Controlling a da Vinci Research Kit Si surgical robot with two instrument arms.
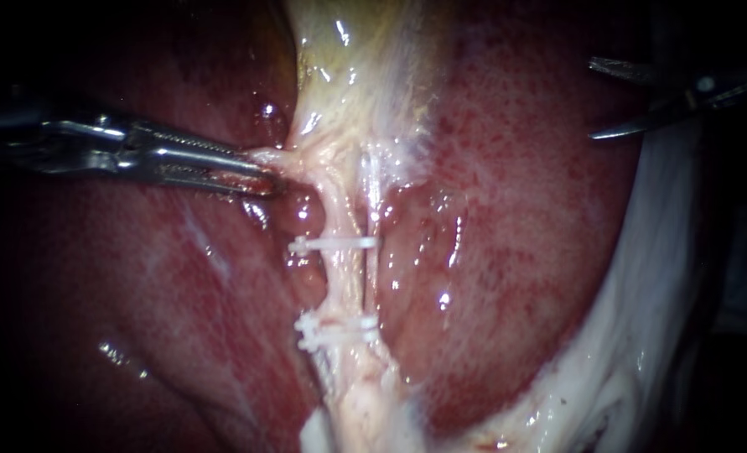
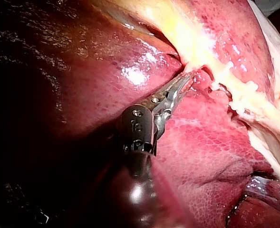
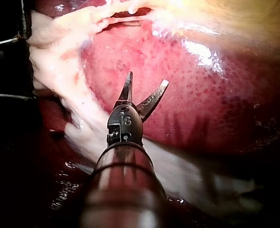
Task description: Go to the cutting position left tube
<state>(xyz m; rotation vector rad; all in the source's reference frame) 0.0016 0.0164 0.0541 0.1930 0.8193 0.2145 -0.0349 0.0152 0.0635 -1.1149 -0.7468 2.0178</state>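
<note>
the left instrument (image 1: 260, 172) lies nearest, riding above the wet surface, its jaws clamped on a tag of pale tissue (image 1: 274, 156) at the head of the strands. it holds that tag out sideways, which i judge is meant to draw the left tube (image 1: 339, 285) taut and clear of the liver (image 1: 516, 210). the left tube runs down the middle of the endoscope view, the thicker of two pale strands side by side, with one white clip (image 1: 333, 244) across it higher up and a pair of clips (image 1: 335, 333) lower down. the bare stretch between them looks like the place to cut (a clip would be left on either side). the right instrument (image 1: 595, 98) sits well apart at the upper right edge, its two curved blades spread with nothing between them, near a white sheet of tissue (image 1: 641, 335). it has yet to cross the liver to reach that stretch.
</note>
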